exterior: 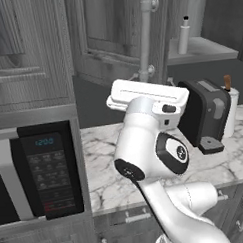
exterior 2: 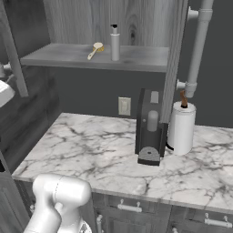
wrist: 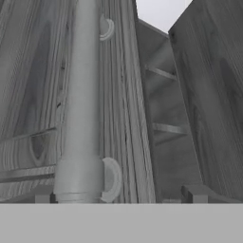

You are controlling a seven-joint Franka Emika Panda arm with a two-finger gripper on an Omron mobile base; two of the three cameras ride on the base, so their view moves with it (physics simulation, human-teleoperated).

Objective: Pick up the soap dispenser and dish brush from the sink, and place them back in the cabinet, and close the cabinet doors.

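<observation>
The soap dispenser (exterior 2: pixel 114 43) (exterior: pixel 184 35) stands upright on the grey shelf (exterior 2: pixel 59 57) of the open cabinet. The dish brush (exterior 2: pixel 95 49) lies just left of it. My gripper (wrist: pixel 121 195) is open with nothing between its fingers. It faces the left cabinet door (wrist: pixel 28 95) at very close range, with the long white bar handle (wrist: pixel 81 95) over the left fingertip (wrist: pixel 47 197). In the left base view the hand (exterior: pixel 147 95) sits just below that handle (exterior: pixel 145 32). The right door (exterior 2: pixel 175 54) stands open edge-on, with its handle (exterior 2: pixel 198 50) showing. The sink is out of view.
A black appliance (exterior 2: pixel 150 127) and a white roll with a brown top (exterior 2: pixel 182 127) stand on the marble counter (exterior 2: pixel 82 150). A black microwave (exterior: pixel 40 172) sits at the left. Drawer fronts (exterior 2: pixel 132 209) run below the counter edge.
</observation>
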